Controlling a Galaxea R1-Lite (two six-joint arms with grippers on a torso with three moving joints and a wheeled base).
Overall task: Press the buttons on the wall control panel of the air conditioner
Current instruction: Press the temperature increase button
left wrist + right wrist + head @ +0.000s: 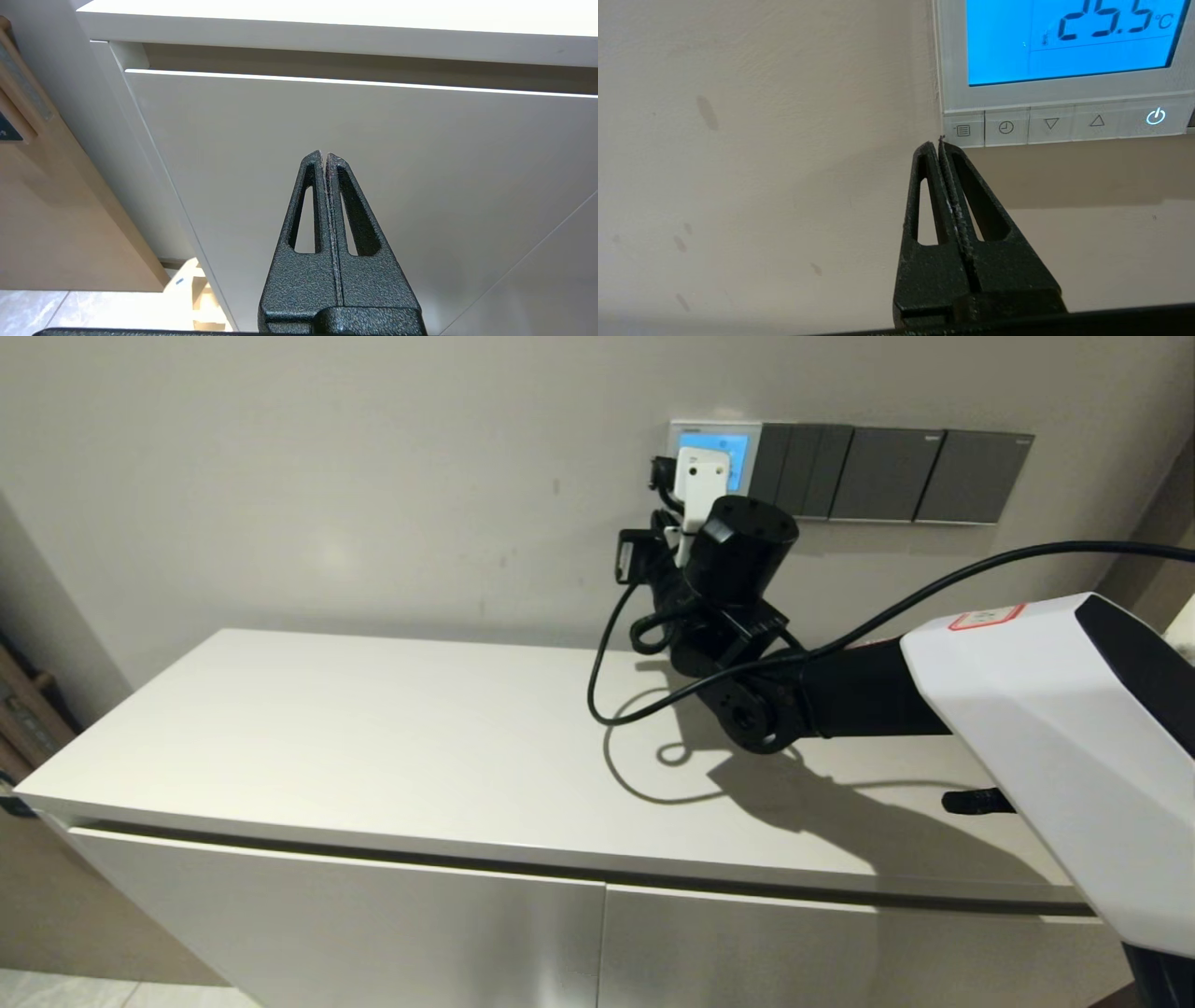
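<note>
The white wall control panel (691,429) has a lit blue screen (1069,42) reading 25.5 °C. A row of pale grey buttons (1064,125) runs along its bottom edge: menu, clock, down, up, and a lit power symbol. My right gripper (938,142) is shut and empty, its tips by the panel's lower corner next to the menu button (963,130); whether they touch cannot be told. In the head view the right wrist (738,560) covers the panel's lower part. My left gripper (324,156) is shut and empty, parked low before the cabinet front.
Dark grey switch plates (896,473) adjoin the panel on its right. A white cabinet (373,737) stands below against the wall. A black cable (616,644) loops from the right arm over the cabinet top. A cabinet door (373,154) fills the left wrist view.
</note>
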